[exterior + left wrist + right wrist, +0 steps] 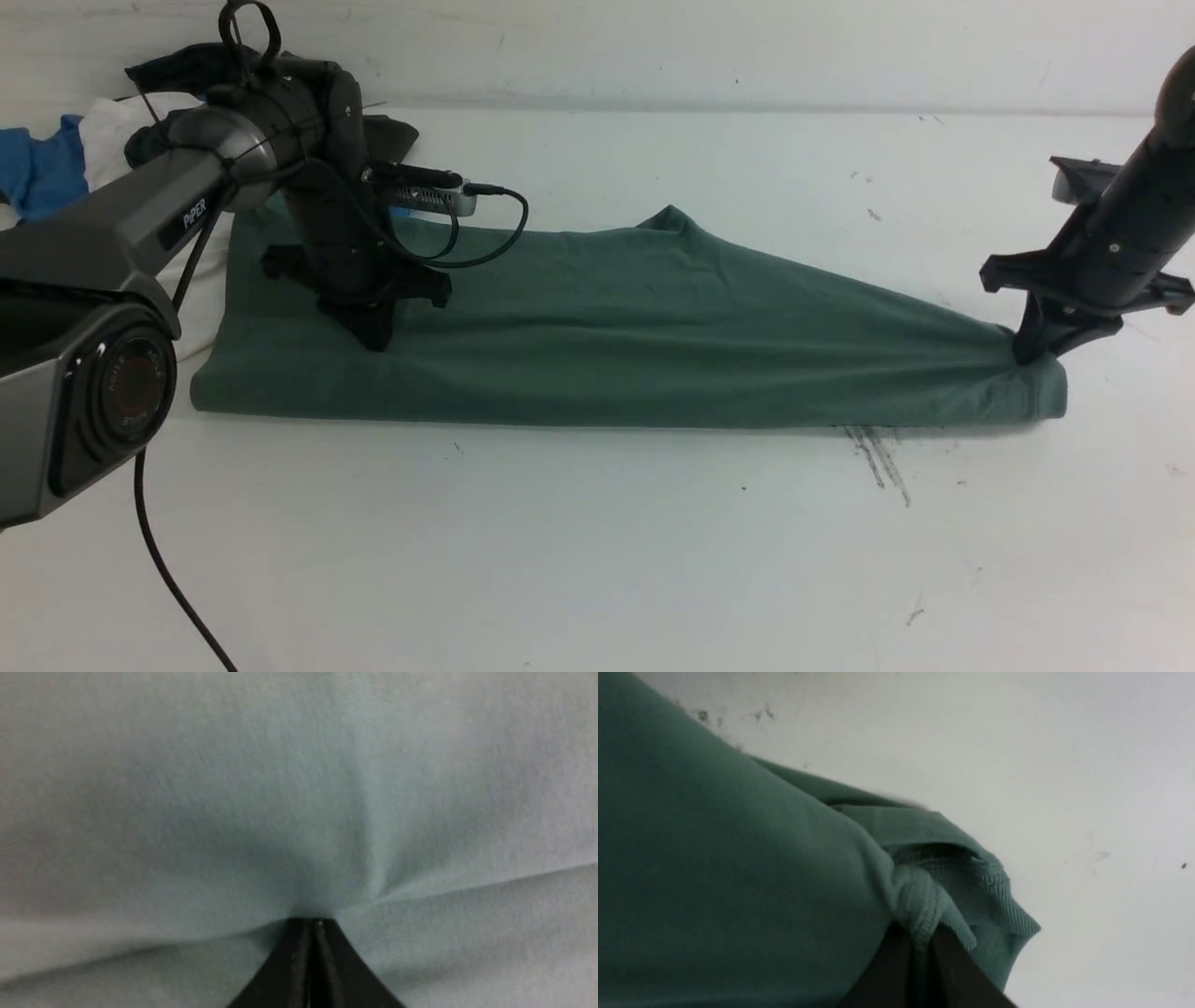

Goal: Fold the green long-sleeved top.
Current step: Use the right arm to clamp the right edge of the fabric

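I see a white table [597, 569] with dark scuff marks [878, 459] near the front. The green long-sleeved top [616, 336] lies across it, a heap of other clothes [56, 163] at its far left.

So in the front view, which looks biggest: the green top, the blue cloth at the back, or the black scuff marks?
1. top: by far the largest.
2. blue cloth: a small patch, but it lies farther back and is partly hidden, so its true size is unsure.
3. scuff marks: a few thin streaks, smallest.
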Action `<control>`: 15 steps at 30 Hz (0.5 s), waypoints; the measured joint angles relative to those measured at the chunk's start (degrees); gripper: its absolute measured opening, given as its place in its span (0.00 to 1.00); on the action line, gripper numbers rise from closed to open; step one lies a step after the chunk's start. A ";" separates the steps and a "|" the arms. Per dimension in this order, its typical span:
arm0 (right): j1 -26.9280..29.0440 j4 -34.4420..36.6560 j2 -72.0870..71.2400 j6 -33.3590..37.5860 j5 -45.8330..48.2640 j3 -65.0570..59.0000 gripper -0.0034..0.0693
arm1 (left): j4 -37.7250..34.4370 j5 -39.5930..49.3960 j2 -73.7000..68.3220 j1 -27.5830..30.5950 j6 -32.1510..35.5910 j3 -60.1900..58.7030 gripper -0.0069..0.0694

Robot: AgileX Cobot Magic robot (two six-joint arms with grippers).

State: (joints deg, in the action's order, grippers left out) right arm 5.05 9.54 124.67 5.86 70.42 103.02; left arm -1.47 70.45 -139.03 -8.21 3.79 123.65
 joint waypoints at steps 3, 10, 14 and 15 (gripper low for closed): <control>0.19 -1.28 0.00 -0.28 0.00 0.00 0.07 | -0.16 0.00 0.00 0.00 0.00 0.00 0.09; 0.40 -3.34 0.98 -0.99 -0.53 0.06 0.20 | -1.63 -0.02 0.91 -0.06 0.00 -0.20 0.09; 0.72 -7.48 0.97 -3.54 -0.07 2.35 0.54 | -5.51 0.09 7.48 -0.01 0.06 -0.36 0.09; 0.74 -8.17 0.97 -4.87 -0.07 2.87 0.65 | -6.15 0.09 10.55 -0.01 0.06 -0.36 0.09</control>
State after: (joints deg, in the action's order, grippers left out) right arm 5.79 1.37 125.64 0.99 70.35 105.89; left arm -7.62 70.54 -128.48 -8.22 3.85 123.29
